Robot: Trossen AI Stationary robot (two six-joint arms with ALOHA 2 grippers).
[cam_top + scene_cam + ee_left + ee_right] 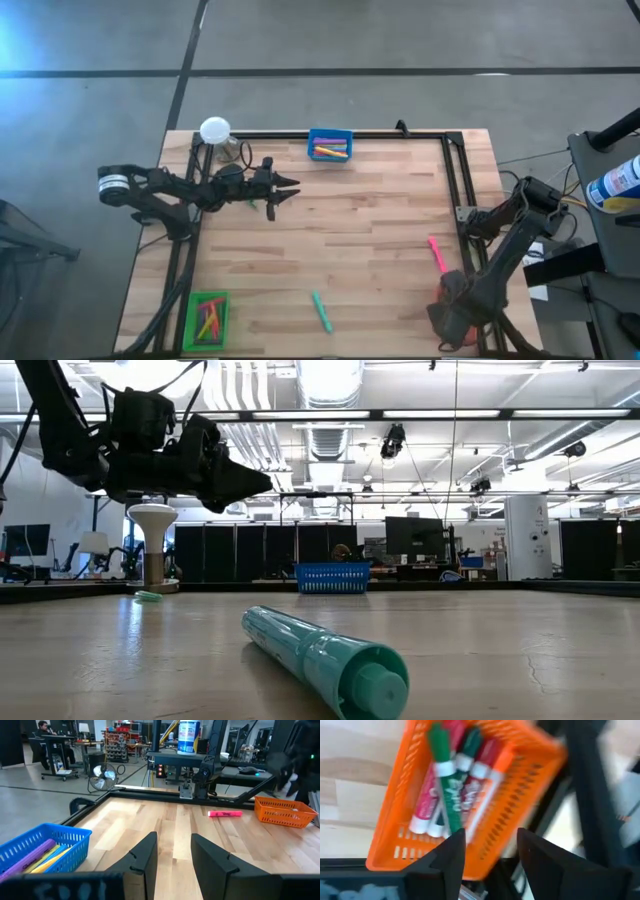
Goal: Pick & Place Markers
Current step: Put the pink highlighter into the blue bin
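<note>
Right gripper (487, 852) spread and empty just above orange mesh plastic basket (405, 840) already stocked with red and green markers (447, 790); left gripper (172, 855) spread too, hovering near blue mesh basket (330, 146) of yellow and purple pens. Left out on wooden tabletop (350, 240): pink marker (437, 254), teal marker (321, 310), small green one (270, 209); sorting well along, not finished.

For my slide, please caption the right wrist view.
Open right gripper above an orange plastic basket of markers.

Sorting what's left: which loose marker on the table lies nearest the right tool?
The pink marker, lying just ahead of the right tool over the orange basket; the teal marker lies mid-table.
</note>
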